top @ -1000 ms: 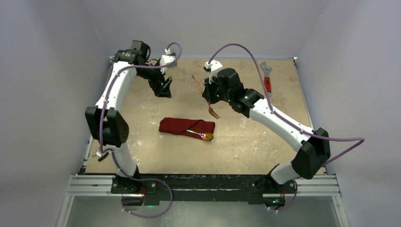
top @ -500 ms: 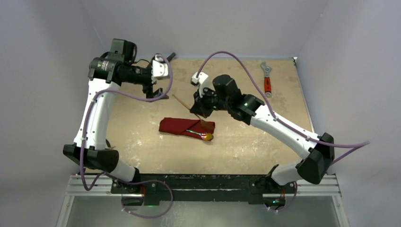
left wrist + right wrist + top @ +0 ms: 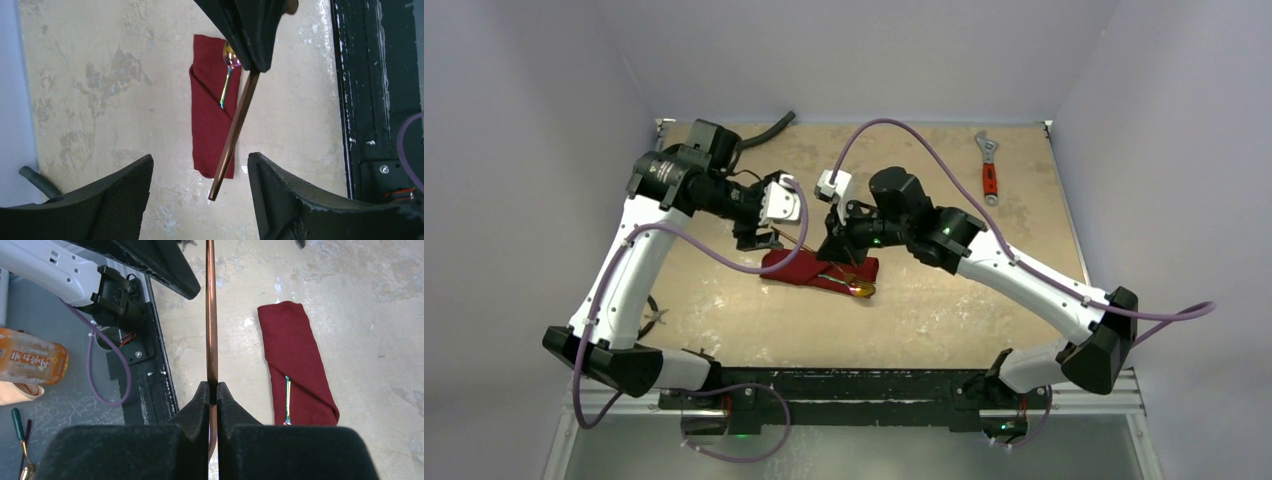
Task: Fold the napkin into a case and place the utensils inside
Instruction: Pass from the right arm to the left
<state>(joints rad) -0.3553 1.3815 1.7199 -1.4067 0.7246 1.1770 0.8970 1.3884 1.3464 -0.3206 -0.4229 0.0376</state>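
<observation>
The dark red napkin, folded into a narrow case [image 3: 814, 268], lies mid-table. A gold spoon [image 3: 861, 290] is tucked in it, its bowl sticking out at the near right end. My right gripper [image 3: 836, 250] hovers over the case, shut on the thin handle of a copper-gold fork [image 3: 212, 315]; the tines show past the fingers. My left gripper [image 3: 760, 238] is open and empty just left of it, and the fork's handle end [image 3: 231, 145] hangs between its fingers [image 3: 125, 185] without touching. The case [image 3: 212, 125] and spoon [image 3: 227, 75] lie below.
A red-handled wrench [image 3: 989, 165] lies at the back right. A black hose [image 3: 764, 128] lies at the back left. The black front rail [image 3: 370, 100] borders the table. An orange bottle [image 3: 30, 362] sits beyond the table edge.
My right gripper carried the fork from the back middle down and left to above the case. My left arm swung from the back left toward the case, meeting the fork's handle end.
</observation>
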